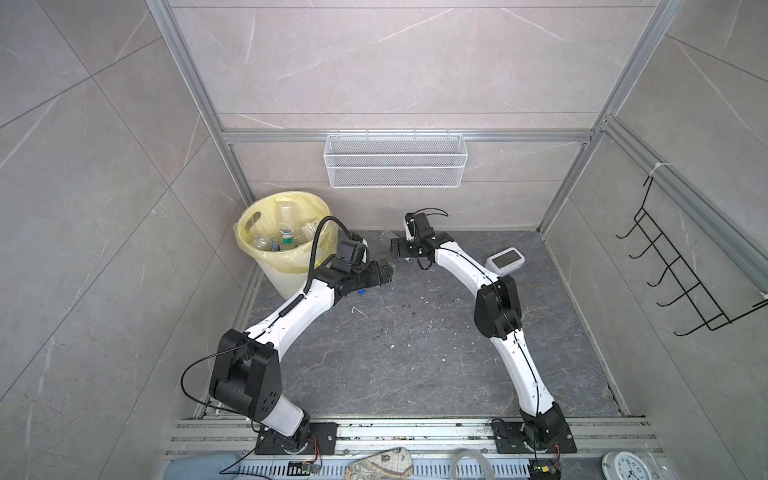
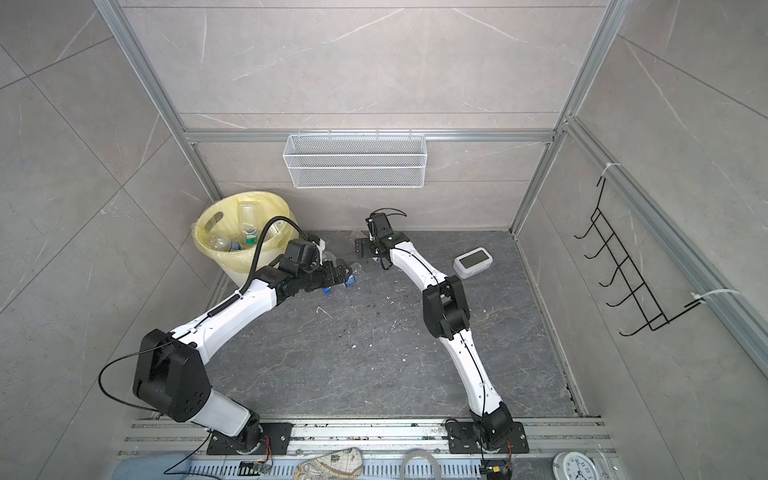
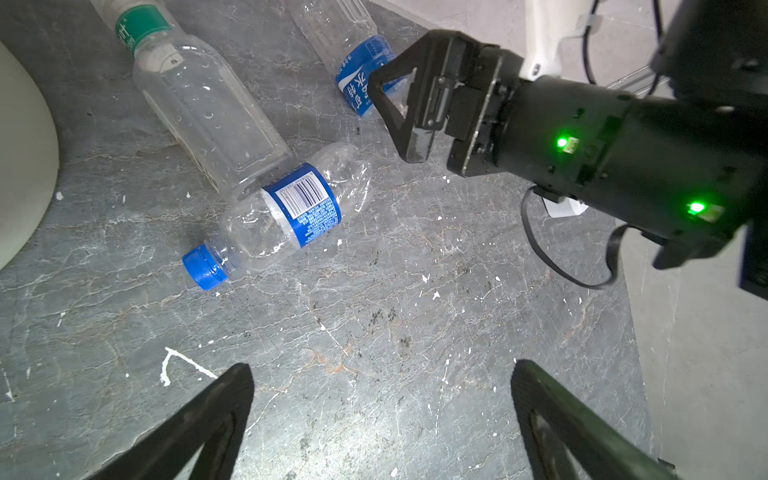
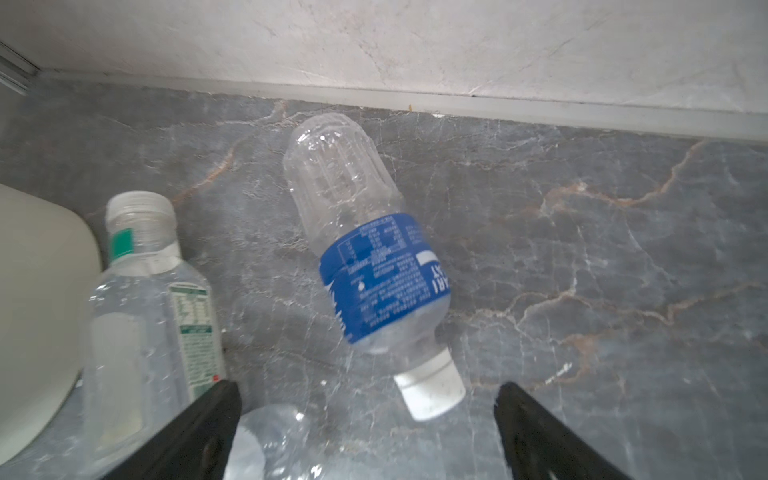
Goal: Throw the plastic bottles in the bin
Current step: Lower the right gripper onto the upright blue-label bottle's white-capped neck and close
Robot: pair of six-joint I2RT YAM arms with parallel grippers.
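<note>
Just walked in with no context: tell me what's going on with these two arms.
Two robot arms are clearing plastic bottles into the bin. Several bottles already lie inside it. Three more lie on the dark floor beside it: a blue-capped bottle, a green-labelled bottle and a white-capped bottle. The left tool is open just short of the blue-capped one, and the right tool hangs open over the white-capped one. Neither holds anything.
</note>
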